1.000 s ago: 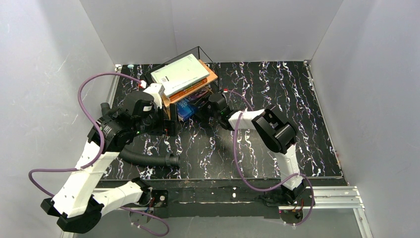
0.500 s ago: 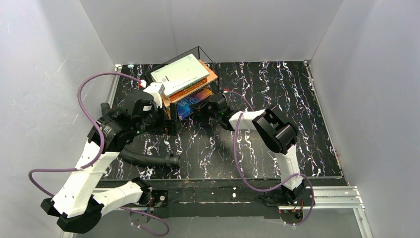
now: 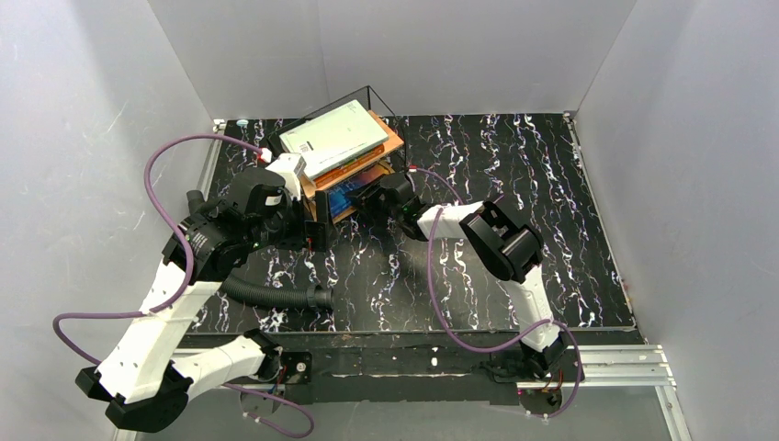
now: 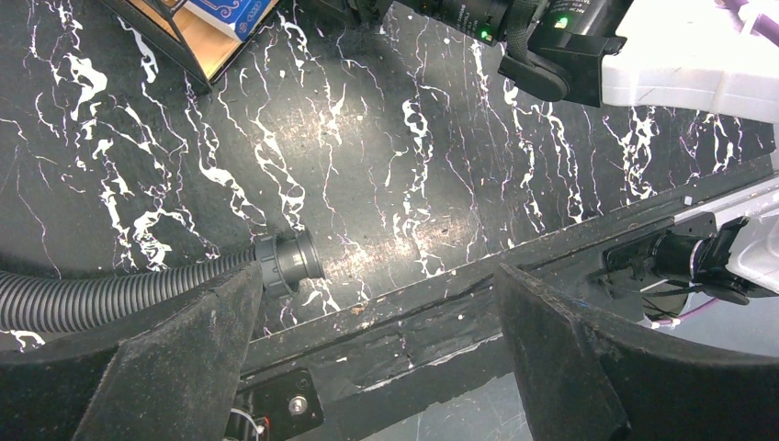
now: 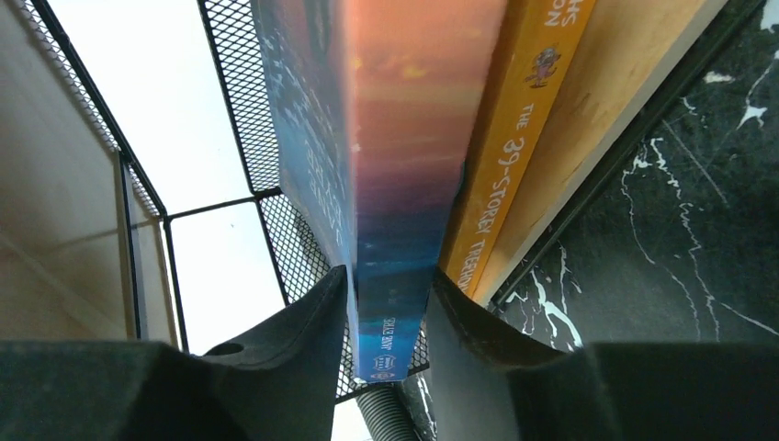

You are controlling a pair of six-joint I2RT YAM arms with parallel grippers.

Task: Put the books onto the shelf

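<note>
Two arms meet at the shelf, a small black wire rack with wooden boards that stands at the far left of the black, white-veined bench. On its top board lies a pale grey-green book with a white barcode label near its left end, and orange edges of other books show beneath it. The right gripper reaches into the lower tier and is clamped narrow on the near end of the blue book, one finger on each cover. That cover fades from orange down to deep blue, and the small print at the foot of its spine is too fine to read. Flat against it lies a yellow-spined book whose spine reads "THE 39-STOREY TREEH", the rest cut off, and this one rests against the lower wooden board. Black wire mesh closes the tier behind them. The left gripper hangs just off the shelf's near left corner with its jaws spread wide and nothing between them. Below it a ribbed black hose lies on the bench.
</note>
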